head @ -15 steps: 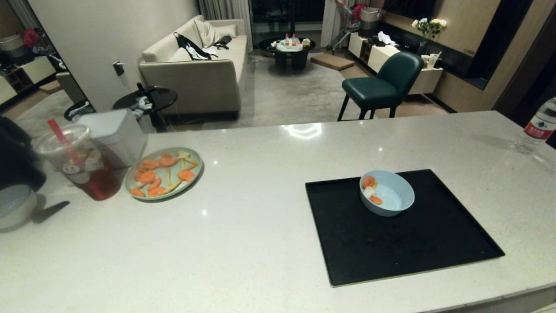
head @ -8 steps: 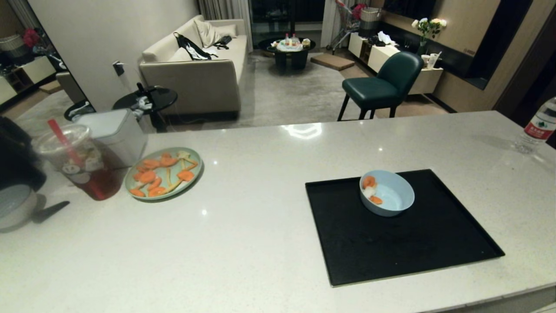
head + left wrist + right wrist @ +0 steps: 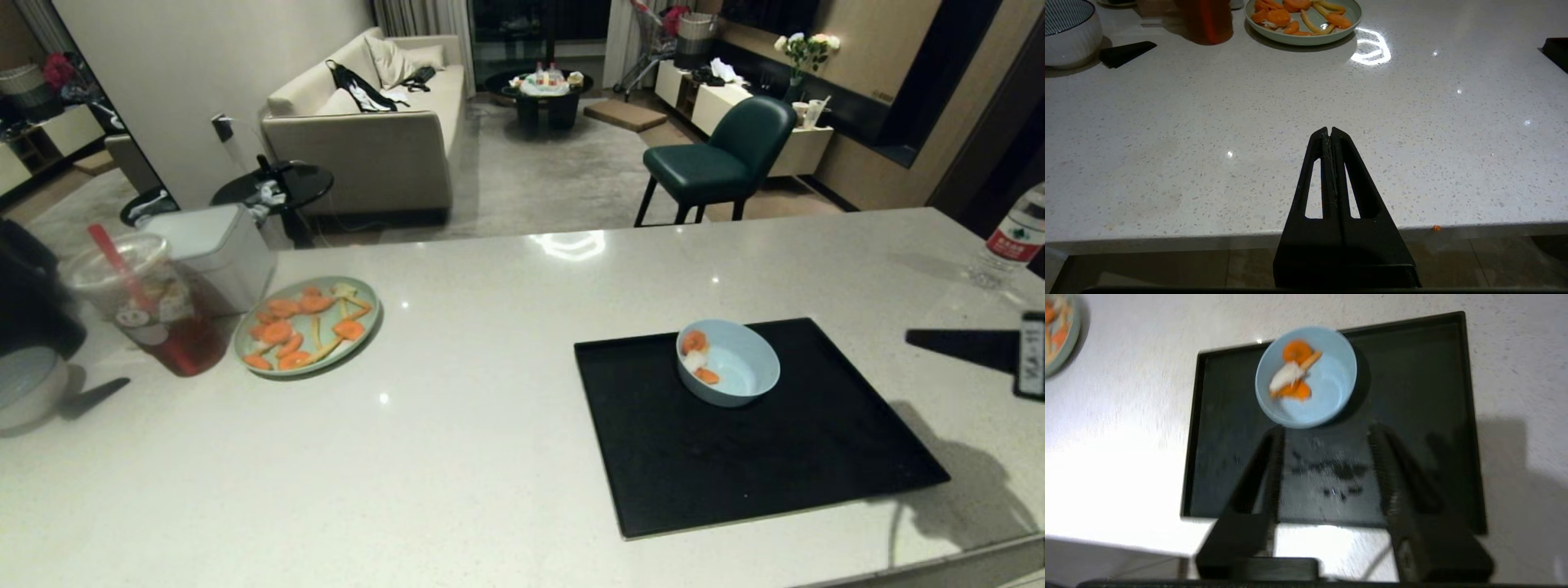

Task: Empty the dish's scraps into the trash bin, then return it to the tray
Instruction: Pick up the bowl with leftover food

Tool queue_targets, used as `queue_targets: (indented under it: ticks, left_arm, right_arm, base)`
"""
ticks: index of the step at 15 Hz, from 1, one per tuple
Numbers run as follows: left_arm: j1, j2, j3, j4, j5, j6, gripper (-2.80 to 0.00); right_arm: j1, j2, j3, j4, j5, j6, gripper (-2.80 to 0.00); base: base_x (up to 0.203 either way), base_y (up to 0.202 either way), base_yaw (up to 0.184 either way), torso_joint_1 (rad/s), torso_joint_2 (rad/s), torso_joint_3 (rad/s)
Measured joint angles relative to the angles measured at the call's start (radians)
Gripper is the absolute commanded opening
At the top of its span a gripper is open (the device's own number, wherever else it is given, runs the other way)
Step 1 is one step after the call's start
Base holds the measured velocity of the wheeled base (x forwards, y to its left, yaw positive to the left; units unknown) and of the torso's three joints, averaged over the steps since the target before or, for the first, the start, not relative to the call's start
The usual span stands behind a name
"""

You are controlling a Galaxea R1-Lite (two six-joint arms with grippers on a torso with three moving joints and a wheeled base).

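Head view, from left to right across a pale speckled counter (image 3: 457, 457): a white bowl (image 3: 24, 392) at the far left edge, then a clear plastic cup of reddish drink (image 3: 151, 314) with a red straw, then a pale-green plate (image 3: 309, 325) heaped with carrot slices and yellow strips. Well to the right lies the tray (image 3: 784, 457), flat, black and rectangular, near the counter's front edge. The dish (image 3: 727, 363), a small light-blue bowl, stands upright inside the tray, near its far rim. The scraps (image 3: 696, 355), a few orange carrot slices and a whitish bit, lie against the dish's left inner wall. At the far right edge the right gripper (image 3: 971, 347) reaches in over the counter, beside the tray and not touching it. In the right wrist view, the right gripper (image 3: 1327, 433) hangs above the tray with its two fingers parted and nothing between them, the dish just beyond their tips. A water bottle (image 3: 1011, 237) stands at the far right corner. In the left wrist view, the left gripper (image 3: 1330, 132) sits at the counter's near edge, fingers pressed together, empty.
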Motion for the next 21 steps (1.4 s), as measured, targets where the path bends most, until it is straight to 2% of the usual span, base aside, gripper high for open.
queue_targets:
  ticks: [2,5,8,12,21]
  left_arm:
    - [0.000,0.000,0.000,0.000,0.000,0.000,-2.80]
    - [0.000,0.000,0.000,0.000,0.000,0.000,-2.80]
    - [0.000,0.000,0.000,0.000,0.000,0.001,-2.80]
    - [0.000,0.000,0.000,0.000,0.000,0.000,-2.80]
    - [0.000,0.000,0.000,0.000,0.000,0.001,-2.80]
  right_arm:
    - [0.057,0.164,-0.181,0.079,-0.071,0.093,0.00]
    - [0.140,0.350,-0.427,0.283,-0.141,0.247,0.00]
    - [0.198,0.490,-0.565,0.508,-0.180,0.358,0.00]
    - [0.205,0.600,-0.600,0.553,-0.258,0.380,0.00]
    - [0.173,0.660,-0.612,0.552,-0.263,0.388,0.00]
  base:
    - [0.000,0.000,0.000,0.000,0.00,0.000]
    - [0.000,0.000,0.000,0.000,0.00,0.000]
    - [0.000,0.000,0.000,0.000,0.00,0.000]
    - [0.000,0.000,0.000,0.000,0.00,0.000]
    - [0.000,0.000,0.000,0.000,0.00,0.000]
